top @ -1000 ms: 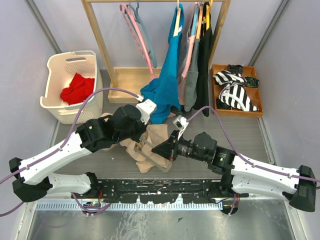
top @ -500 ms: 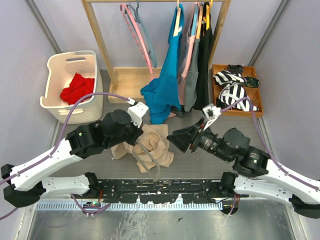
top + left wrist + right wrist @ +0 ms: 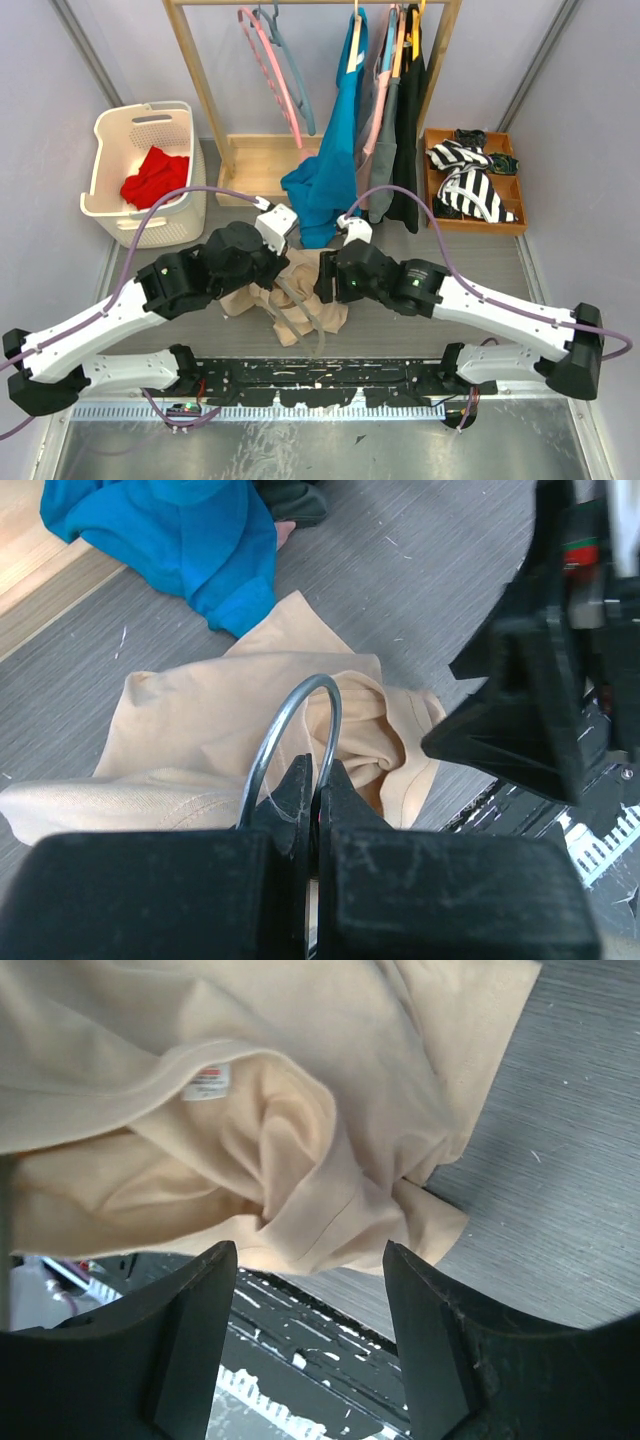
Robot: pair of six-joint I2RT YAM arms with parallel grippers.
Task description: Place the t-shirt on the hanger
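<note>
Left wrist: left gripper [image 3: 315,780] is pinching the thin grey plastic hanger [image 3: 285,705]. Right gripper [image 3: 310,1270], gaping, is risking snagging doubled beige cloth t-shirt [image 3: 300,1110] folds.

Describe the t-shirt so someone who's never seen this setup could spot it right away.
Find the wooden clothes rack at the back. On the grey table just in front of it lies the t-shirt, crumpled in a heap. It is plain beige, unlike the teal-blue garment behind it or the red cloth in the white basket.
</note>
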